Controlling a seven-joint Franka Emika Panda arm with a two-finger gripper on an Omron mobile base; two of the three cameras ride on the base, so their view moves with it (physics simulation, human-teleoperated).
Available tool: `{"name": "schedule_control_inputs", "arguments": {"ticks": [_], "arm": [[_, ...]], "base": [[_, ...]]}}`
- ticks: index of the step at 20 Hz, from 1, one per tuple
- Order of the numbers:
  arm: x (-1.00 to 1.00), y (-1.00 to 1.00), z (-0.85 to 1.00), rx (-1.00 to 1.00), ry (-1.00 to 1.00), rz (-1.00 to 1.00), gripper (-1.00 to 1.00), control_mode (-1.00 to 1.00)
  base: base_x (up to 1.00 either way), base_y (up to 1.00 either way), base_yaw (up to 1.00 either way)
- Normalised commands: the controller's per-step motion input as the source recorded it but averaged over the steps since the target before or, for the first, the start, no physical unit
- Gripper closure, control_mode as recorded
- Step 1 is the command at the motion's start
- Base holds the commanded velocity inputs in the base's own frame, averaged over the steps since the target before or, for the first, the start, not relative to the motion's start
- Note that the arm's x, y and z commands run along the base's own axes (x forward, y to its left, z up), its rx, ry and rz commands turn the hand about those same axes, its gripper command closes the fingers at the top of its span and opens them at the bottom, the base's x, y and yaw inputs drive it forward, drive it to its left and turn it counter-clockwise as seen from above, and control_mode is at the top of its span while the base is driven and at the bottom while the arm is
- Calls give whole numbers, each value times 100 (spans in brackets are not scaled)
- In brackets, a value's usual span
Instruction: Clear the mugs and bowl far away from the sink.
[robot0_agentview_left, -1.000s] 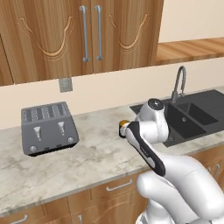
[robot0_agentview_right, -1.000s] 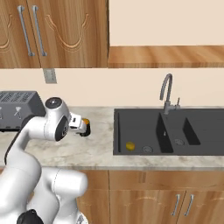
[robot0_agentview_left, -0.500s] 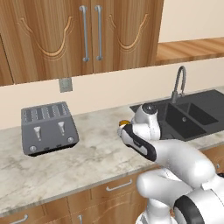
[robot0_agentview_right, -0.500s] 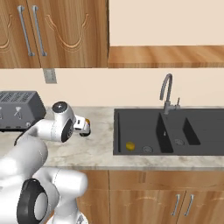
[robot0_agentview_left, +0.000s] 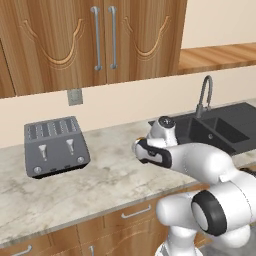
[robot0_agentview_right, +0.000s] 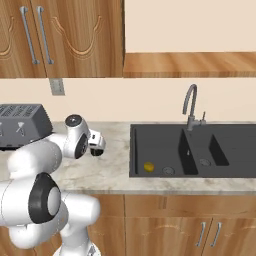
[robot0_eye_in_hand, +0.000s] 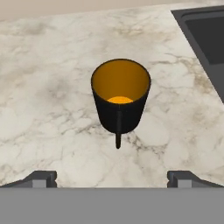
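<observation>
The black mug (robot0_eye_in_hand: 120, 98) with its orange-yellow inside stands upright on the marble counter (robot0_eye_in_hand: 48, 100), its side handle turned toward the hand camera. My gripper (robot0_eye_in_hand: 112, 178) hangs above and just short of it, open, with the fingertips (robot0_eye_in_hand: 41, 178) spread wider than the mug and nothing between them. In the right base view the mug (robot0_agentview_right: 97, 152) shows as a dark spot under the gripper (robot0_agentview_right: 97, 146), a little left of the sink (robot0_agentview_right: 195, 150). In the left base view the gripper (robot0_agentview_left: 141, 150) points down at the counter. The green mug and the bowl are out of view.
The dark double sink (robot0_agentview_left: 220, 125) with its gooseneck tap (robot0_agentview_left: 202, 95) lies right of the mug; its corner (robot0_eye_in_hand: 205, 30) is close by. A small yellow object (robot0_agentview_right: 148, 166) lies in the left basin. A grey toaster (robot0_agentview_left: 55, 145) stands at the far left.
The arm has folded lower and the hand has come down a little over the black mug. The mug has not moved.
</observation>
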Motion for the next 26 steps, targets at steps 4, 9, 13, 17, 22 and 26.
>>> {"name": "schedule_control_inputs", "arguments": {"ticks": [4,9,13,17,22,26], "arm": [[21,-1,-19,0,0,0,-100,-100],[25,0,-26,0,0,0,-100,-100],[28,0,-20,0,0,0,-100,-100],[24,0,-20,0,0,0,-100,-100],[3,0,-10,0,0,0,100,-100],[8,0,-20,0,0,0,100,-100]], "base": [[0,0,0],[0,0,0],[0,0,0],[0,0,0],[0,0,0],[0,0,0]]}}
